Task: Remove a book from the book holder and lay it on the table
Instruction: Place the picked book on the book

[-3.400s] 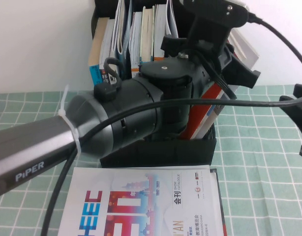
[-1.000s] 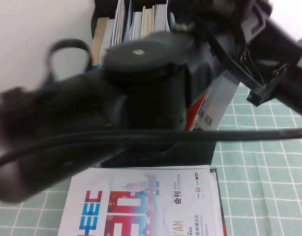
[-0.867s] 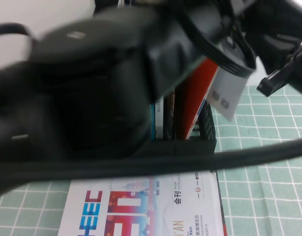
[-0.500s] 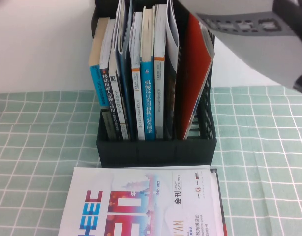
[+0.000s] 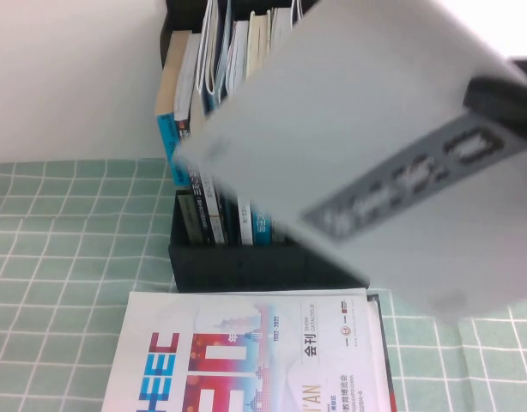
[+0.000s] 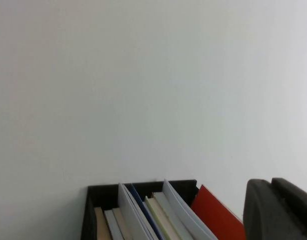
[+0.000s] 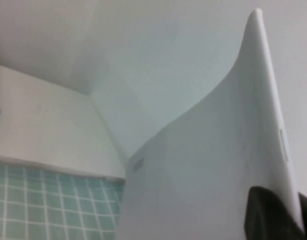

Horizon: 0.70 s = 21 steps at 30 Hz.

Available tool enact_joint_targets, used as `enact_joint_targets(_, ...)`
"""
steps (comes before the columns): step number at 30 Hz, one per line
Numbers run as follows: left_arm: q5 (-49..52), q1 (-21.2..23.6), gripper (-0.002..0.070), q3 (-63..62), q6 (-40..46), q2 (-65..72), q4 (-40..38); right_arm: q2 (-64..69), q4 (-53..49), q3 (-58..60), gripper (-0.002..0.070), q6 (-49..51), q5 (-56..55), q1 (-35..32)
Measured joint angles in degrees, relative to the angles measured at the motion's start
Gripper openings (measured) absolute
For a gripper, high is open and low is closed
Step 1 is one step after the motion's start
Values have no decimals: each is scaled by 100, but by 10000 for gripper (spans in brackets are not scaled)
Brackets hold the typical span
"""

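Our left gripper [image 6: 279, 212] hangs high above the book holder [image 5: 246, 270], and we cannot tell its state. The book [image 5: 366, 112], up at the far right half a second ago, now swings across the holder's right half, clear of the table [image 5: 57, 249]. It is tilted, and its long band rises rightward to our right gripper [image 5: 504, 99], which is clamped on its edge.

Mostly blank white wall [image 6: 153, 85]. Low in the frame, the top of the black book holder [image 6: 106, 191] with book tops fanned inside: tan and grey ones at one end, white and dark blue covers leaning, cream page edges, then a red-covered book [image 6: 218, 220] tilted outward. Part of the left gripper [image 6: 279, 210] shows as a blurred black block in the corner beside the red cover.
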Motion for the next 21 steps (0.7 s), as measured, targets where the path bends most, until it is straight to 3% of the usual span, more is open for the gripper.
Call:
enact_joint_targets(10, 0, -123, -3, 1367, -880, -233, 0, 610, -787, -13, 14, 313, 571, 1028)
enact_joint_targets(21, 337, -126, -3, 2030, -1899, -222, 0, 2610, -1259, -827, 14, -98, 1516, 2302)
